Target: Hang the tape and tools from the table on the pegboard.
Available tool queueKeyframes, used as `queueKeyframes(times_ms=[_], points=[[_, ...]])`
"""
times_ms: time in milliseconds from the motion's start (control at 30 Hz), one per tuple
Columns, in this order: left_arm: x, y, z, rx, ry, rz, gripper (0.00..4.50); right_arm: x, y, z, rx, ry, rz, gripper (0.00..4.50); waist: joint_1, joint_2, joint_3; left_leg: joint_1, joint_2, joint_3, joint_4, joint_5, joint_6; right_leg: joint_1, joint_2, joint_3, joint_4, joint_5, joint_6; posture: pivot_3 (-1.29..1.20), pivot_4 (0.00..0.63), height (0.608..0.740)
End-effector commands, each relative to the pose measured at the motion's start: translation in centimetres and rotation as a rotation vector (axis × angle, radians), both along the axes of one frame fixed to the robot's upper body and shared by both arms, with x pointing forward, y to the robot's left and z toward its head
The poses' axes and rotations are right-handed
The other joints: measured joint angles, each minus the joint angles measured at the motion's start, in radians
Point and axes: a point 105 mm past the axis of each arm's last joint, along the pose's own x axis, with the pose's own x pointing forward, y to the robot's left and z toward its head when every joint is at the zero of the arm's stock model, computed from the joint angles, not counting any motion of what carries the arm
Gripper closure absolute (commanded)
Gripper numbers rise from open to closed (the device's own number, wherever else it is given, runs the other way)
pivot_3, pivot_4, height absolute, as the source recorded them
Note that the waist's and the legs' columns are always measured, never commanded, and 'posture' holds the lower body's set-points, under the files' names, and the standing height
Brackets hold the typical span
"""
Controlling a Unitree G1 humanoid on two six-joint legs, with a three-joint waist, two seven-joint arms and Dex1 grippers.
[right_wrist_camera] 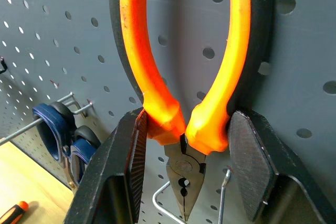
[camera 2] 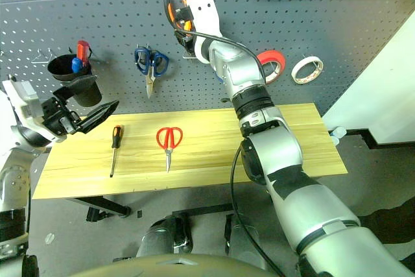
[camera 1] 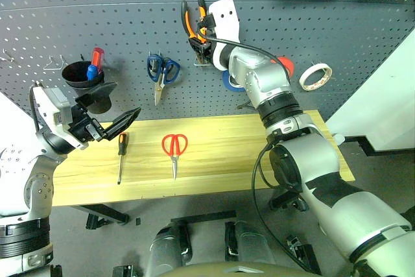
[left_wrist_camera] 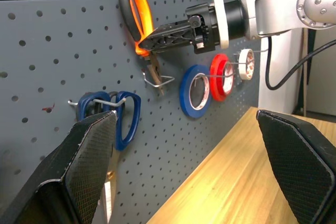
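Pliers [right_wrist_camera: 184,108] rigid, weighty; right claw [right_wrist_camera: 184,145] clamps handle bases, hook [right_wrist_camera: 173,208] at 6 o'clock; left claw [left_wrist_camera: 184,171] wide, empty

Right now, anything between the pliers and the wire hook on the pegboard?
Nothing visible. The right pincer grips the pliers by the lower handles, nose down, against the pegboard. The wire hook sits around the nose, with the tip reaching past the wire. The blue scissors hang well off to the side.
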Motion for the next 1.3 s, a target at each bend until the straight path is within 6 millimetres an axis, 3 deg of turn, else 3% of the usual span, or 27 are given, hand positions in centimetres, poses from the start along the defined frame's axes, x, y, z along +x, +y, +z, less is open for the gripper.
queueKeyframes(times_ms=[33, 233, 533, 833, 933, 1200, 1300], points=[[-0.2, -0.1, 0.9, 0.026, -0.046, -0.011, 0.00, 0.2, -0.8, 0.9, 0.010, -0.022, -0.027, 1.82, 0.000, 0.000, 0.000, 0.000, 0.000, 0.000, 0.000, 0.000, 0.000, 0.000, 0.000, 0.000, 0.000, 0.000, 0.000, 0.05, 0.056, 0.730], [-0.2, 0.0, 0.7, 0.023, -0.040, -0.006, 0.00, 0.0, -1.8, 2.9, 0.055, -0.054, -0.033, 0.03, 0.004, -0.001, -0.004, 0.001, 0.000, 0.000, 0.000, 0.000, 0.000, 0.001, 0.000, 0.000, 0.000, 0.000, 0.000, 0.05, 0.057, 0.730], [-0.2, 0.2, -0.1, 0.029, 0.000, 0.017, 0.00, -2.1, -3.2, 6.1, 0.064, -0.160, 0.033, 0.01, 0.029, 0.000, -0.005, -0.001, 0.000, 0.000, 0.000, 0.000, 0.000, -0.002, 0.000, 0.001, 0.000, -0.001, -0.003, 0.06, 0.063, 0.730], [-0.3, -0.2, -1.8, 0.037, 0.077, 0.061, 0.00, -4.7, -6.3, 7.4, 0.075, -0.141, 0.178, 0.01, 0.019, -0.001, -0.007, 0.002, 0.001, 0.001, -0.003, 0.000, 0.000, -0.002, 0.000, 0.002, -0.001, -0.001, -0.004, 0.06, 0.070, 0.730], [0.0, -0.4, -2.5, 0.037, 0.107, 0.082, 0.00, -6.0, -6.6, 6.4, 0.059, -0.044, 0.314, 0.01, 0.020, -0.001, -0.007, 0.002, 0.001, 0.001, -0.002, 0.000, 0.000, -0.002, 0.000, 0.002, 0.000, -0.001, -0.003, 0.06, 0.071, 0.730], [1.4, -0.4, -7.2, 0.146, 0.261, 0.245, 0.00, -11.9, -5.2, -0.3, -0.068, 0.172, 0.673, 0.01, 0.025, -0.001, -0.007, 0.002, 0.001, -0.004, 0.000, -0.004, 0.007, 0.000, 0.000, 0.002, -0.001, -0.002, -0.005, 0.06, 0.086, 0.730], [1.8, -1.0, -7.5, 0.103, 0.279, 0.269, 0.00, -13.3, -5.2, -2.4, -0.093, 0.215, 0.745, 0.01, 0.028, -0.001, -0.007, 0.001, 0.001, -0.005, 0.001, -0.005, 0.008, -0.001, -0.001, 0.001, -0.001, -0.002, -0.005, 0.06, 0.089, 0.730]])
